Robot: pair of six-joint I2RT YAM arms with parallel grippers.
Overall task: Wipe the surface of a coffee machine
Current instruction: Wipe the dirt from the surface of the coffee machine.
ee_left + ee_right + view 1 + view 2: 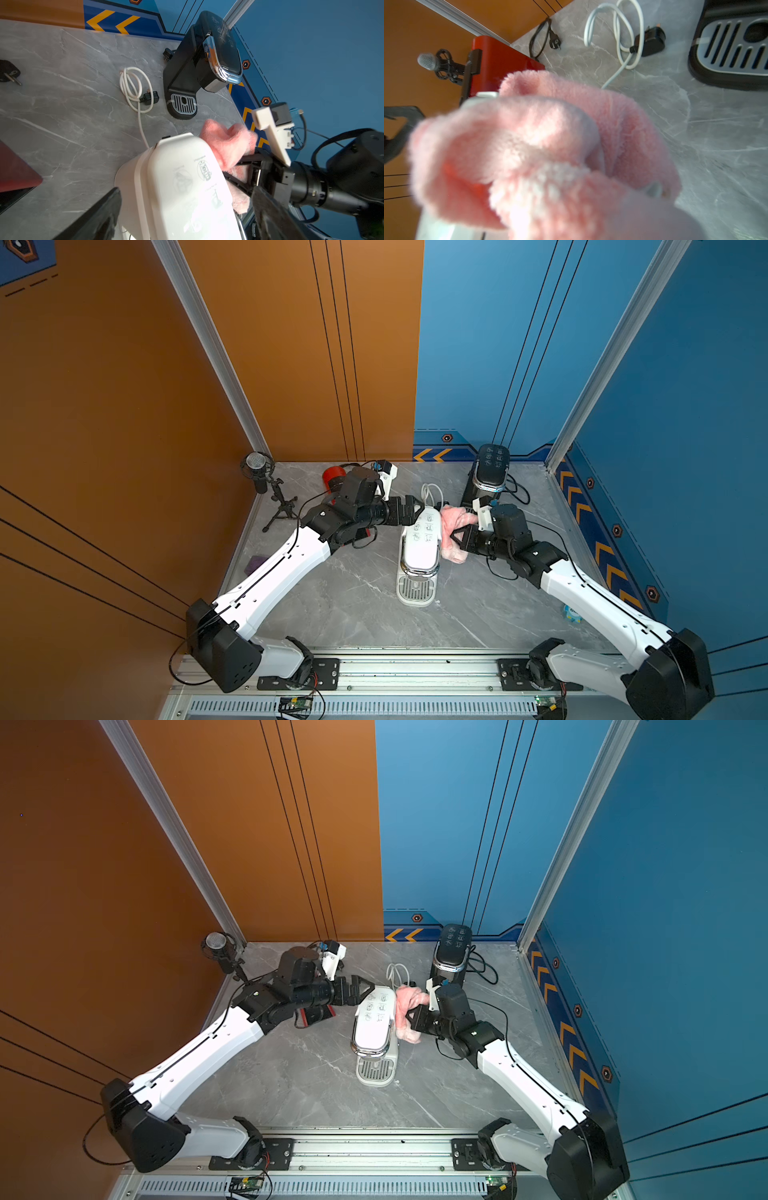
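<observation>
A white coffee machine [419, 549] [374, 1025] stands mid-table, with its drip tray toward the front. My right gripper [455, 536] [409, 1017] is shut on a fluffy pink cloth [449, 526] [403, 1006], which presses against the machine's right side near the top. In the right wrist view the cloth [550, 145] fills the picture and hides the jaws. My left gripper [415, 510] [368, 990] is open at the machine's back left corner. In the left wrist view the left gripper [187, 189] stands with its fingers [104, 212] wide on either side of the white top [182, 176].
A black coffee machine [490, 472] [207, 62] stands at the back right with its cable. A coiled white cord [430, 493] [618, 33] lies behind the white machine. A red appliance [332, 479] [500, 62] sits under my left arm, and a microphone [257, 472] stands back left.
</observation>
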